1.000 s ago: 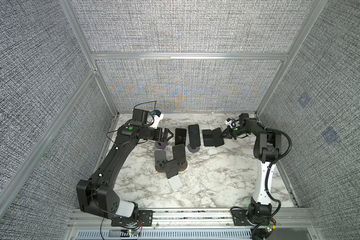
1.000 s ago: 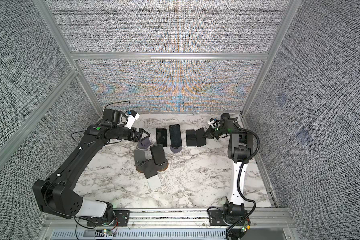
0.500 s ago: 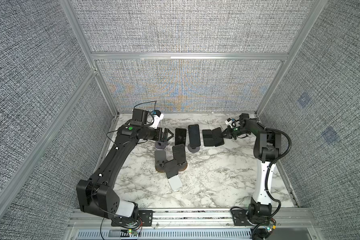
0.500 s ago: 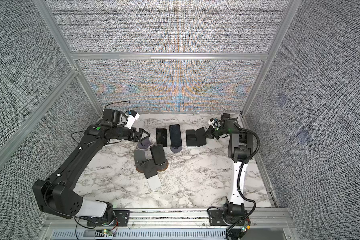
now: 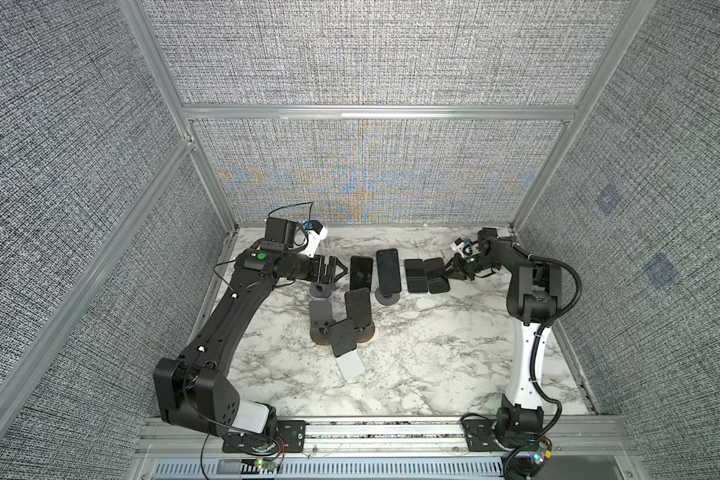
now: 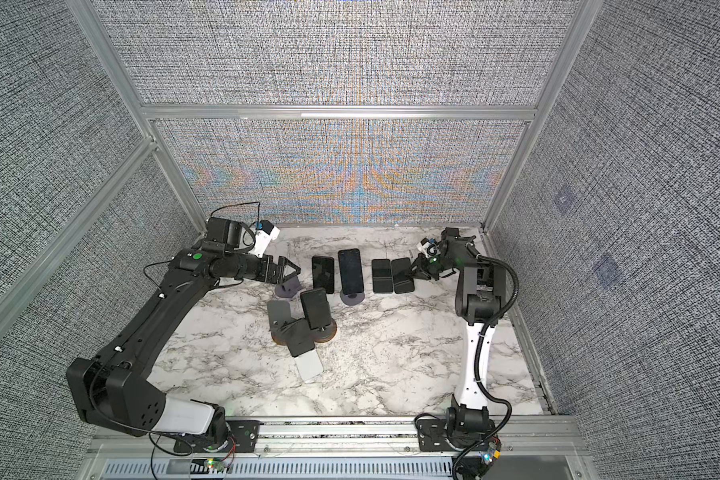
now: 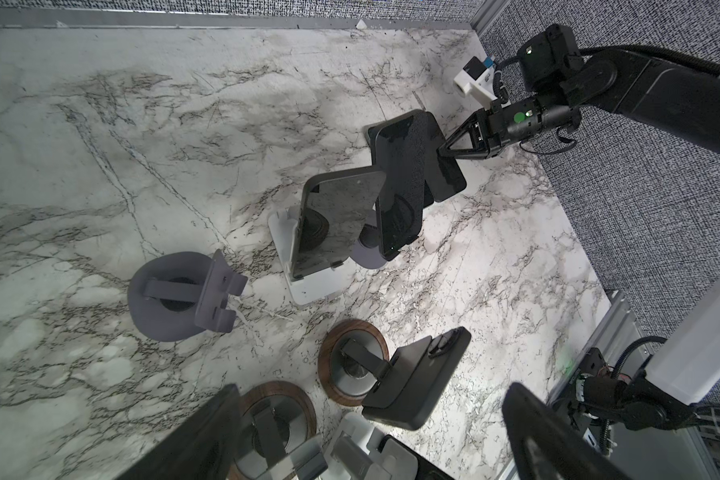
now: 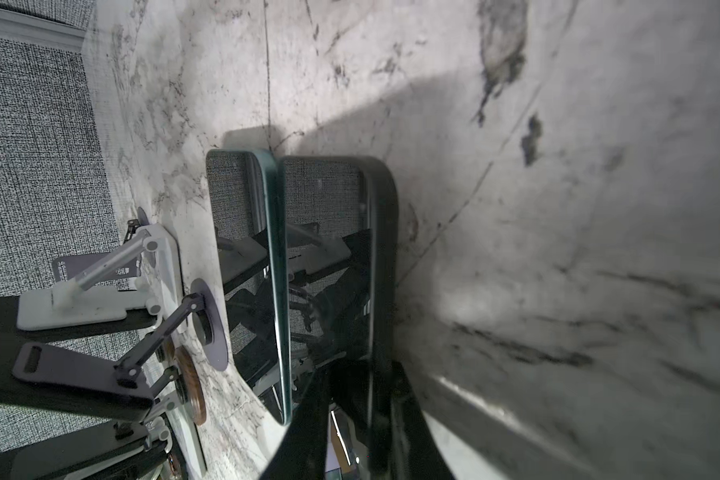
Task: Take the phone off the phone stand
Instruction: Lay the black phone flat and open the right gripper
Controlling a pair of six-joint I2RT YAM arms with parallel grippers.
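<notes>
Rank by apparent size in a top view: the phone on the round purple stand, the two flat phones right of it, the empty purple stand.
1. Phone on the round purple stand: largest.
2. Inner flat phone and outer flat phone: look alike, unranked.
3. Empty purple stand: smallest, though partly hidden.

Six phones (image 5: 387, 270) are counted, two of them flat at the right gripper (image 5: 446, 274). Six stands (image 7: 179, 299) are counted. Two arms (image 5: 233, 316) are seen.

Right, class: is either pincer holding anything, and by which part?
Left pincer: open, empty. Right pincer sits at the outer edge of the rightmost flat phone; whether it grips cannot be told.
</notes>
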